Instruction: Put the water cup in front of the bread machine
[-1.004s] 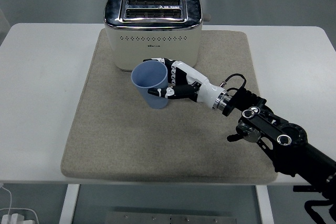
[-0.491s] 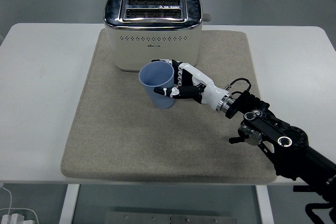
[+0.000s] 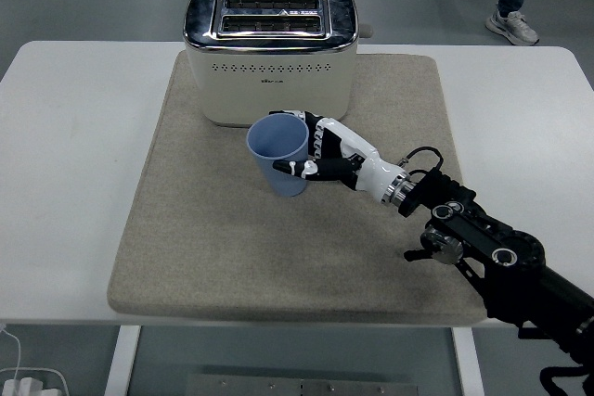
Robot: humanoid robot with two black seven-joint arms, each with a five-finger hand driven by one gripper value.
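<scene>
The right hand [image 3: 323,157] is opening its fingers around the blue water cup [image 3: 278,154], which now stands nearly upright on the beige mat [image 3: 186,229], just in front of the cream toaster [image 3: 269,53]. Compared with a second ago, the cup has shifted slightly right and levelled, so placement looks nearly complete; release is under way.

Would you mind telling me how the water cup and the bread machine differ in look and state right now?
The water cup is plain blue and round; the bread machine is cream, boxy, with a shiny metal top. The cup is smaller and being released by the right robot hand, while the bread machine stands untouched. The cup has one open mouth, the machine two slots. Both are over the beige mat.
</scene>
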